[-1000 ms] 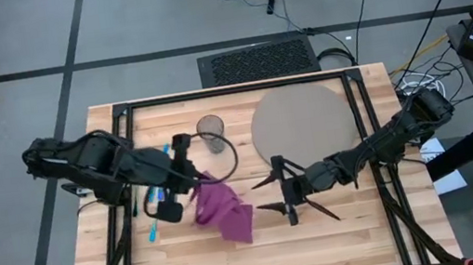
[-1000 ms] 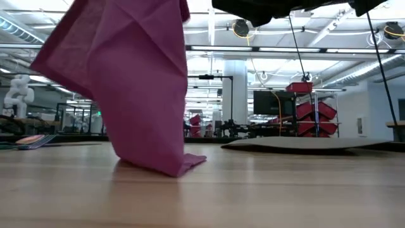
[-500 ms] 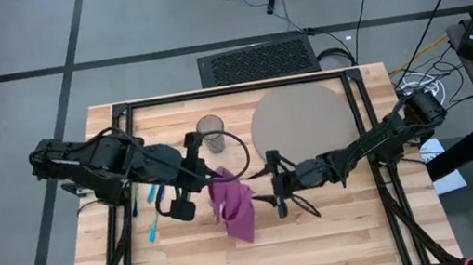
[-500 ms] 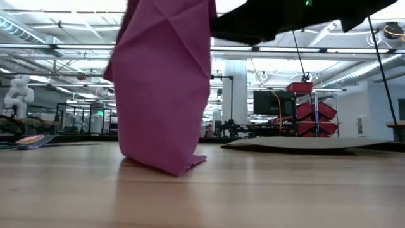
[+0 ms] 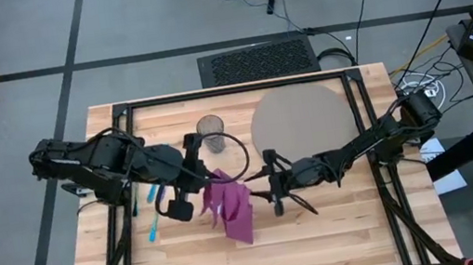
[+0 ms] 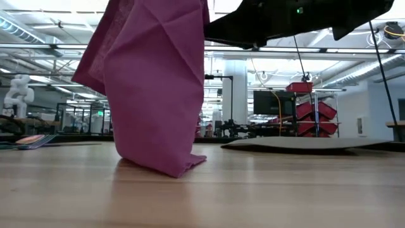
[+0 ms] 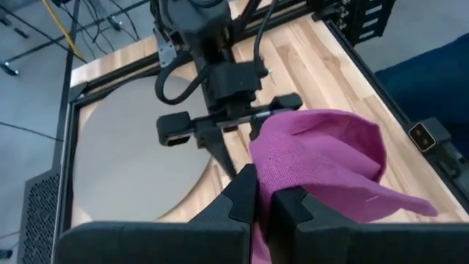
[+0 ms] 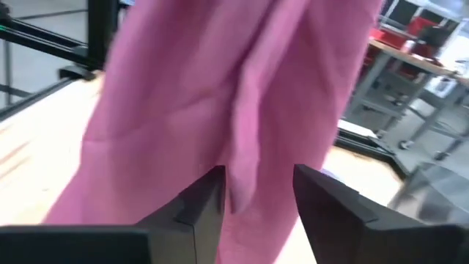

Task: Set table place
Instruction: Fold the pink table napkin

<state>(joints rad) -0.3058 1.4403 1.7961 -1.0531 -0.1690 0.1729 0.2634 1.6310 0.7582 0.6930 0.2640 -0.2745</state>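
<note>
Purple cloth napkin (image 5: 232, 208) held up by the left gripper (image 5: 203, 186), jaws clamped on its top edge, lower corner resting on the light-wood plank table (image 5: 346, 238) just beside the round grey-tan mat (image 5: 300, 120), right gripper (image 5: 268, 189) partly open around a fold, not visibly gripped.

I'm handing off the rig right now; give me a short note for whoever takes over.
Left gripper: shut on the purple cloth napkin, held up with its lower corner on the light-wood table.
Right gripper: at the napkin's edge, fingers either side of a fold, not yet clamped.
Round grey-tan mat lies far right; dark wire-mesh cup beside it; blue plastic cutlery near the left arm.
Left: lay the napkin, place cutlery and cup. No plate in view.
</note>
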